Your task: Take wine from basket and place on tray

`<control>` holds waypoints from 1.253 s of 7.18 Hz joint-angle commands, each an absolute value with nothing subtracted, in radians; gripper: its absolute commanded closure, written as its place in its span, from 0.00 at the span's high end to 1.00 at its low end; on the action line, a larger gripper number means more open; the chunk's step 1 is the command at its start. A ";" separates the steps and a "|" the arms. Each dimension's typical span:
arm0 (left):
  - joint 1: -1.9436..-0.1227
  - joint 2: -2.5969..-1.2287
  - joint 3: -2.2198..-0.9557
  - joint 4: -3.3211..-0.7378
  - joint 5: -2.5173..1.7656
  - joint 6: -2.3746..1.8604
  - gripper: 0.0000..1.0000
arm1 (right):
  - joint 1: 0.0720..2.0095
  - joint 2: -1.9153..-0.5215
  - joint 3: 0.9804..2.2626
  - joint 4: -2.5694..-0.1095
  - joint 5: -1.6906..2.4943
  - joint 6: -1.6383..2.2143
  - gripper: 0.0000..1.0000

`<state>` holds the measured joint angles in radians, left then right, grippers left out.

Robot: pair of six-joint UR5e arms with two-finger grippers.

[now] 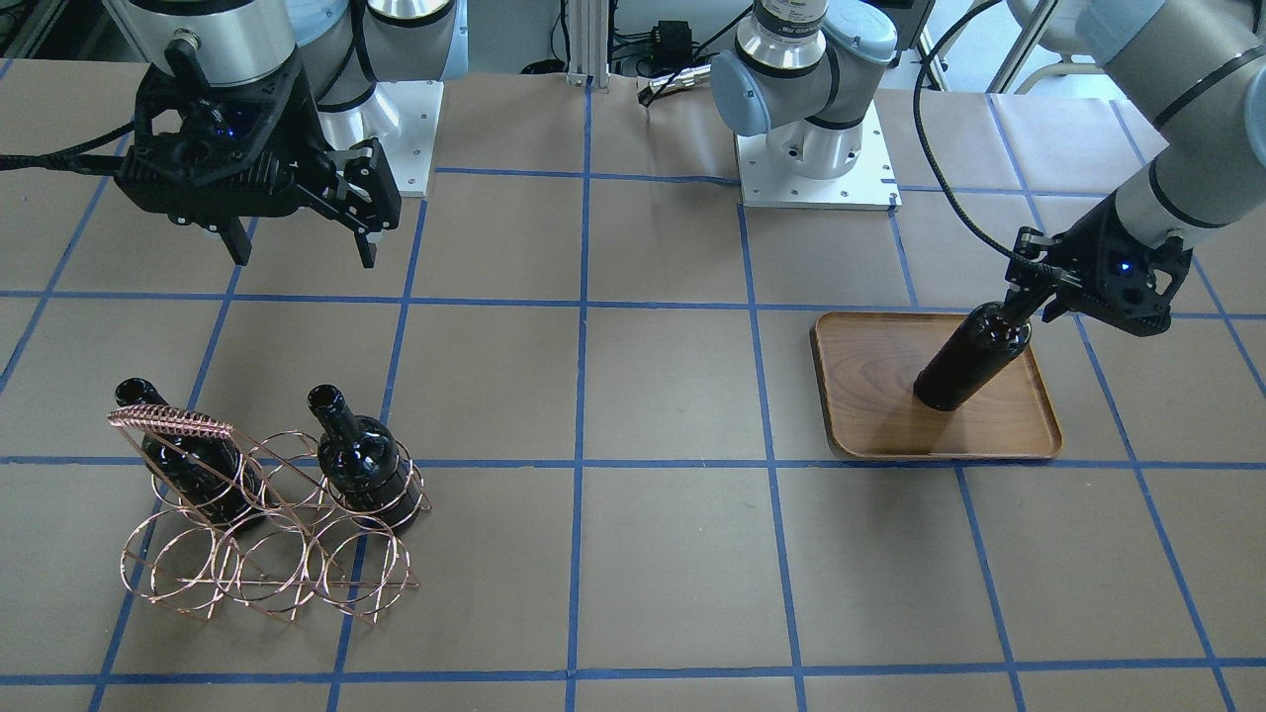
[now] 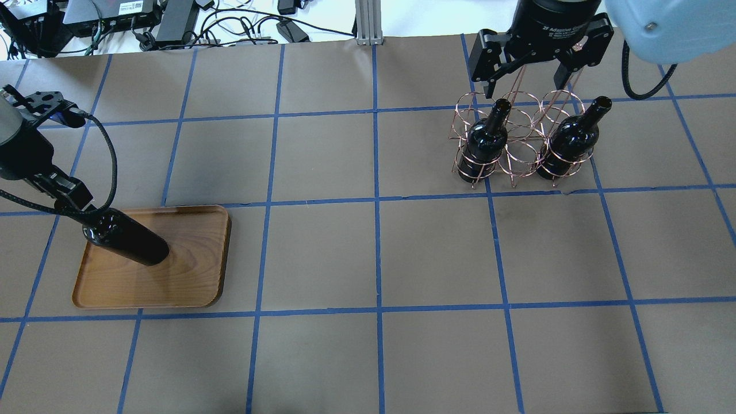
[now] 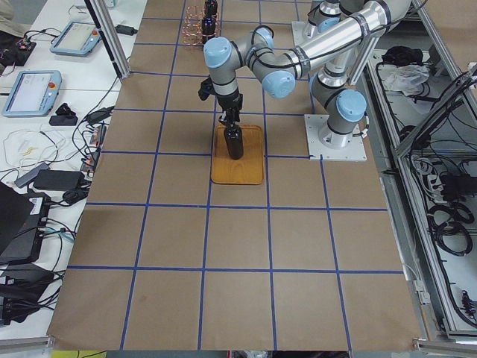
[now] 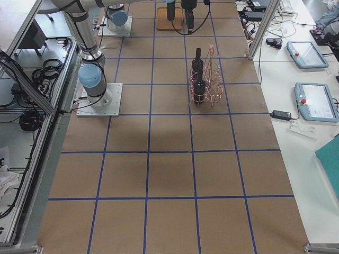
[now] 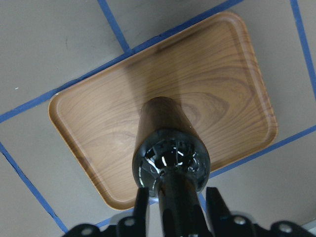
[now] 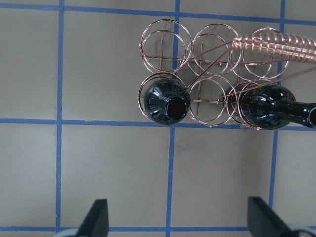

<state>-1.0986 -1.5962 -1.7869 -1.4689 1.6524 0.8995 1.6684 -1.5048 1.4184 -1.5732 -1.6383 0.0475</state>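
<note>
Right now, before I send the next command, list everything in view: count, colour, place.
placed wine bottle: 1, glossy black, base at the tray, neck between the opening fingers.
racked wine bottles: 2, glossy black, in the end rings of one basket row; the other four rings are empty.
basket: 1, copper wire, robot's right side of the table.
tray: 1, brown wood, robot's left side.
table: 1, brown cover, blue tape grid.
teach pendants: 2, grey-blue, on the side bench across from the robot.
left gripper: 1, black, opening around the placed wine bottle.
right gripper: 1, black, open, empty, raised near the basket.
</note>
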 commanded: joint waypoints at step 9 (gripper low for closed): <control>-1.526 -1.491 -1.595 -1.600 1.635 0.126 1.00 | 1.670 -1.509 1.427 -1.581 -1.634 0.055 1.00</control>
